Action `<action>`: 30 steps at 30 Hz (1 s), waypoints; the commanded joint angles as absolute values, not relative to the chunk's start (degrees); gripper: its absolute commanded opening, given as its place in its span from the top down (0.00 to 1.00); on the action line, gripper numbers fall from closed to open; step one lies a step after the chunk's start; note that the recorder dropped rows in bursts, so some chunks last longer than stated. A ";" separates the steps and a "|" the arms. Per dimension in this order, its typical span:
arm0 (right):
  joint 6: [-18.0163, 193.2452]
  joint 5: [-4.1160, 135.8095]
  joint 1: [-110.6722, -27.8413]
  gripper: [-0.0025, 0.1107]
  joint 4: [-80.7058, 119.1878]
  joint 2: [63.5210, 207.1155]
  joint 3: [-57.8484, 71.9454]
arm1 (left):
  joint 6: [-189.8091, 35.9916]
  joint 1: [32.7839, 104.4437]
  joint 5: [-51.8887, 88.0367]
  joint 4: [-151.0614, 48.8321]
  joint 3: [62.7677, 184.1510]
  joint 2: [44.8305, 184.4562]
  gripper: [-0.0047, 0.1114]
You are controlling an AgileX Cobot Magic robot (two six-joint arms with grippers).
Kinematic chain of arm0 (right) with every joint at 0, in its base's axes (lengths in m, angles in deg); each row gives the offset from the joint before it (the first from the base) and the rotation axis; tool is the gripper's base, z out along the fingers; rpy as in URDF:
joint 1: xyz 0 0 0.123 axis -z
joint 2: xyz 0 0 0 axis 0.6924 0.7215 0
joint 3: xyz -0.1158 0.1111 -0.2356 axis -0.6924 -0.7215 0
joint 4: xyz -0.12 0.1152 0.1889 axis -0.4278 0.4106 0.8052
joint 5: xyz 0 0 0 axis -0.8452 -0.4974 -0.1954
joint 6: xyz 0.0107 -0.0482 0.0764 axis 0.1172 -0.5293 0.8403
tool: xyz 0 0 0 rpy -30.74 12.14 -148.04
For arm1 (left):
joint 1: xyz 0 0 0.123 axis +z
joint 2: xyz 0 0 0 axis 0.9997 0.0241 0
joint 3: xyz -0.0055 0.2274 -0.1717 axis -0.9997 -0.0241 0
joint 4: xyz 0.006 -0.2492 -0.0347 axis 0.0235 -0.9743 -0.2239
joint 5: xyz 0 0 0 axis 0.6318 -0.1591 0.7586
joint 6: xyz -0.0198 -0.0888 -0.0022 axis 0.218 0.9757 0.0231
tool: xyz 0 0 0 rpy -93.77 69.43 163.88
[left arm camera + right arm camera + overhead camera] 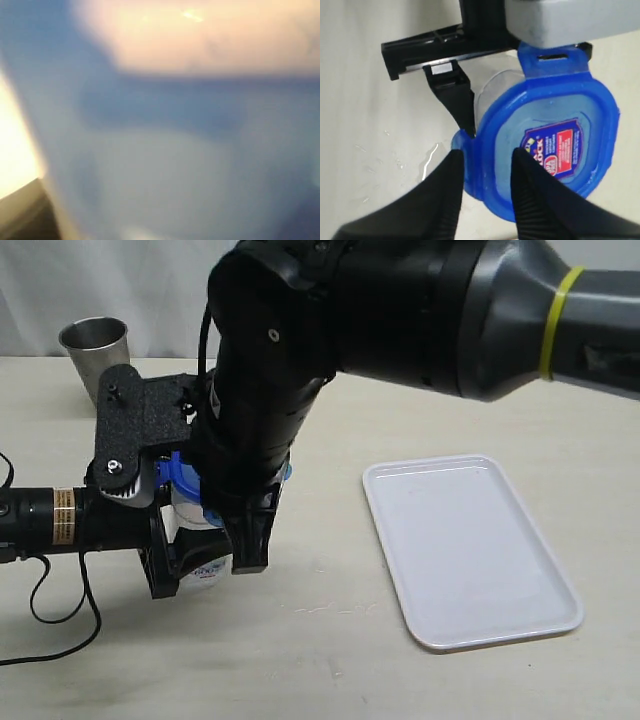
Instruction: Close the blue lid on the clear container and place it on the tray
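The clear container point(192, 512) stands on the table at the left, with its printed label low on its side. My left gripper point(195, 552) reaches in from the left and is shut on its body. One black finger point(457, 100) presses the clear wall point(495, 90). The blue lid point(545, 107) with its sticker sits on top of the container. My right gripper point(487, 155) points down over it, jaws apart. One fingertip is outside the lid's rim and the other is over its top. The left wrist view is a close blue blur. The white tray point(470, 550) lies to the right.
A grey steel cup point(95, 350) stands at the back left. The right arm's bulky black wrist point(270, 370) hides most of the lid in the exterior view. Black cables point(60, 610) trail from the left arm near the front edge.
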State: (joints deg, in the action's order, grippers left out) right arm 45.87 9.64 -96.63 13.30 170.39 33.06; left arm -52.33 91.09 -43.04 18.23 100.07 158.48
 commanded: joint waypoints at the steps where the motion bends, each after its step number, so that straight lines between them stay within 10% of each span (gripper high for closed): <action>1: 45.99 12.93 -96.58 0.71 13.78 171.67 28.38 | -50.60 90.59 -51.89 17.19 100.27 156.84 0.96; 17: 47.69 16.72 -96.58 0.58 13.83 173.69 26.74 | -50.35 90.59 -51.89 17.33 100.27 156.84 0.96; 30: 47.08 17.02 -96.58 0.68 13.92 178.21 26.74 | -50.25 90.59 -51.89 17.42 100.27 156.84 0.96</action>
State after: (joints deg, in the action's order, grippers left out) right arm 47.19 19.31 -96.63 9.48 171.95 28.85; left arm -50.07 91.31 -43.53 15.16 100.07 158.23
